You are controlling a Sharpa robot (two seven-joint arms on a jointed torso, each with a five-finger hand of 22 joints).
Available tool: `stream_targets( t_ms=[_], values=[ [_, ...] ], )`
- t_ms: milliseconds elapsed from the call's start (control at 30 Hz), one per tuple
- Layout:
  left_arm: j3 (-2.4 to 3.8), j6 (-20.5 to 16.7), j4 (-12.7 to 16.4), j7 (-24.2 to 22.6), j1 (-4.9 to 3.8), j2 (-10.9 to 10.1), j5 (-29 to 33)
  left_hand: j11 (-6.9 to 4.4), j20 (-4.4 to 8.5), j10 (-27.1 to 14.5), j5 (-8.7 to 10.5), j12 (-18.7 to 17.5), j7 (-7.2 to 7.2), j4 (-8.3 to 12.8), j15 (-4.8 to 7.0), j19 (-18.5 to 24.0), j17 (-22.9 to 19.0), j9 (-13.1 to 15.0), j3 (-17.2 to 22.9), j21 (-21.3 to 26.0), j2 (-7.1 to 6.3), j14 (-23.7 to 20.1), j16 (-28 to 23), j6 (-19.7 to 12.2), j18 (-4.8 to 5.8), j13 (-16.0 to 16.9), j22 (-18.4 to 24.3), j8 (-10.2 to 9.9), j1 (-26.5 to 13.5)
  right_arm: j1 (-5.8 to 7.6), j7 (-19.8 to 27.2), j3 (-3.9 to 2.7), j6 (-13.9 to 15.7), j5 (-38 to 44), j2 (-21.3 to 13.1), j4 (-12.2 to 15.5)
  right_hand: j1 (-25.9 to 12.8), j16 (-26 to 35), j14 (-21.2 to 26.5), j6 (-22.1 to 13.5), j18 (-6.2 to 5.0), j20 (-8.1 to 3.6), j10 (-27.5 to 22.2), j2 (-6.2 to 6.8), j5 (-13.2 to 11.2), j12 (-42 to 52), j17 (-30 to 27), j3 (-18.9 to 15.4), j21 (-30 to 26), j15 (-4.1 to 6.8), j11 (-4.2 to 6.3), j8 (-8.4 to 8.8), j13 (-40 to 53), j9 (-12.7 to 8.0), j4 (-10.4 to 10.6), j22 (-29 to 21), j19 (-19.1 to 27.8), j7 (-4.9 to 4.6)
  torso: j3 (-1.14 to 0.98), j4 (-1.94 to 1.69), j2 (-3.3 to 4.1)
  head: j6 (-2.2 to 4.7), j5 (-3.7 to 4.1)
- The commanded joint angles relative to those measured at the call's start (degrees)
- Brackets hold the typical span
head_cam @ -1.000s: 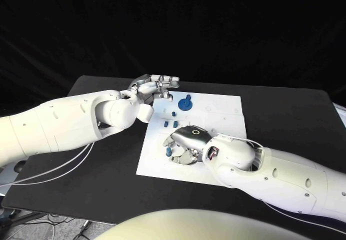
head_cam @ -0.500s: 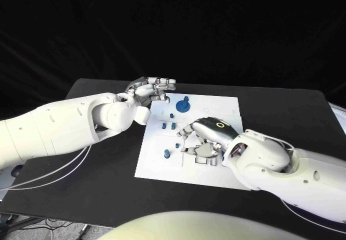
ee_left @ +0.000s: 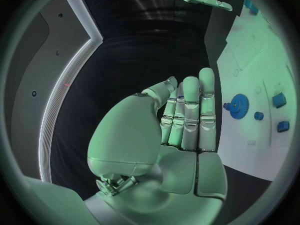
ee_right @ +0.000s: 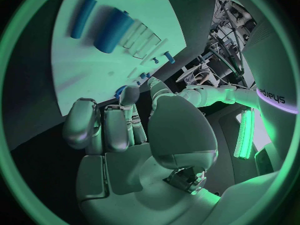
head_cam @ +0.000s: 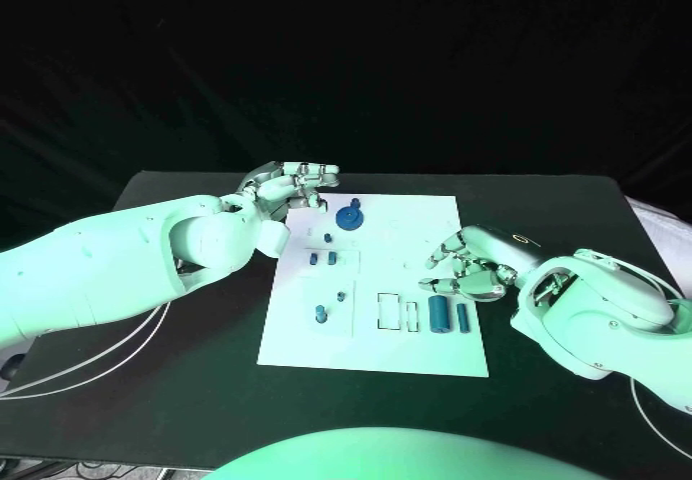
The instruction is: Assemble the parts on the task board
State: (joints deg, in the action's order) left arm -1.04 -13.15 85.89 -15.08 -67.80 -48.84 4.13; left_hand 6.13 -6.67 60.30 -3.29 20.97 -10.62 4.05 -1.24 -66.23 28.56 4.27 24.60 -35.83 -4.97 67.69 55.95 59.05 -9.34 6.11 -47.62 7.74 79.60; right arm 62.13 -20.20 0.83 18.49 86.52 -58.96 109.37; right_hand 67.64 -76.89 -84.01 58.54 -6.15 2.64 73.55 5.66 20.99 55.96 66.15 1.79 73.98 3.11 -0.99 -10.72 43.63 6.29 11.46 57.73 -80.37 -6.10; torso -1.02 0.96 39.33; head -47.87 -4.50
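Nearby, gear (head_cam: 351, 214) (blue) on board (head_cam: 375, 345)

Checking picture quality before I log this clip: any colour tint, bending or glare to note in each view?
Head view: green light tints the white board and both arms; the background is black. Left wrist view: fisheye bends the board's edge; the left robot hand is sharp. Right wrist view: same bending, with a bright green strip glaring beside the right robot hand.

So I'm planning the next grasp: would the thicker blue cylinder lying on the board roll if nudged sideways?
Probably: the thicker blue cylinder lies on its side on the flat task board, nothing visibly blocking it. It looks rigid and smooth, so possibly slippery.
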Motion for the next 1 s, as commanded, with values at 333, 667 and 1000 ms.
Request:
stream_targets(
  t_ms=[333, 667, 1000],
  values=[
    [0.02, 0.7, 0.1, -0.4, 0.64, 0.1, -0.6, -0.01, -0.14, -0.5, -0.34, 0.2, 0.06, 0.2, 0.09, 0.4, -0.1, -0.1, -0.1, 0.2, 0.31, -0.3, -0.1, -0.4, -1.12, 0.1, 0.1, 0.3, 0.0, -0.84, -11.8, 0.94, -6.5, 5.3, -1.9, 1.1, 1.7, -4.6, -3.5, 0.7, 0.98, -0.06, 4.3, -1.16, 0.1, 15.4, 7.3, -5.6, 2.4, 0.34, 0.2, -3.08, 21.1, 1.6, 5.1, 3.8, -0.5, 0.63, 0.0, 0.21, -0.03, 0.06, 0.72],
    [0.02, 0.7, 0.1, -0.4, 0.75, -0.1, -0.6, -0.01, -0.14, -0.5, -0.34, 0.2, 0.06, 0.2, 0.09, 0.4, -0.1, -0.1, -0.1, 0.2, 0.31, -0.3, -0.1, -0.4, -1.12, 0.1, 0.1, 0.3, 0.0, -1.59, -12.9, 1.21, -9.2, 6.1, -1.3, 0.4, 0.1, -4.9, -3.4, 0.5, 1.01, 0.0, 4.2, -2.4, -0.3, 15.6, 7.7, -7.3, 2.6, 0.3, 0.18, -3.56, 22.2, 2.0, 5.3, 4.1, -0.4, 0.65, 0.09, 0.12, -0.01, 0.1, 1.1],
    [0.02, 0.7, 0.0, -0.3, 0.81, -0.1, -0.6, -0.01, -0.14, -0.5, -0.34, 0.2, 0.06, 0.2, 0.09, 0.4, -0.1, -0.1, -0.1, 0.2, 0.31, -0.3, -0.1, -0.4, -1.12, 0.1, 0.1, 0.3, 0.0, -2.82, -12.8, 1.28, -9.5, 5.6, 0.9, -0.2, -0.3, -4.9, -3.4, 0.6, 1.03, 0.01, 4.1, -2.69, -0.4, 15.5, 7.7, -7.7, 2.7, 0.3, 0.19, -3.68, 22.2, 2.1, 5.3, 4.2, -0.4, 0.67, 0.08, -0.16, 0.04, 0.31, 1.34]
  ],
)
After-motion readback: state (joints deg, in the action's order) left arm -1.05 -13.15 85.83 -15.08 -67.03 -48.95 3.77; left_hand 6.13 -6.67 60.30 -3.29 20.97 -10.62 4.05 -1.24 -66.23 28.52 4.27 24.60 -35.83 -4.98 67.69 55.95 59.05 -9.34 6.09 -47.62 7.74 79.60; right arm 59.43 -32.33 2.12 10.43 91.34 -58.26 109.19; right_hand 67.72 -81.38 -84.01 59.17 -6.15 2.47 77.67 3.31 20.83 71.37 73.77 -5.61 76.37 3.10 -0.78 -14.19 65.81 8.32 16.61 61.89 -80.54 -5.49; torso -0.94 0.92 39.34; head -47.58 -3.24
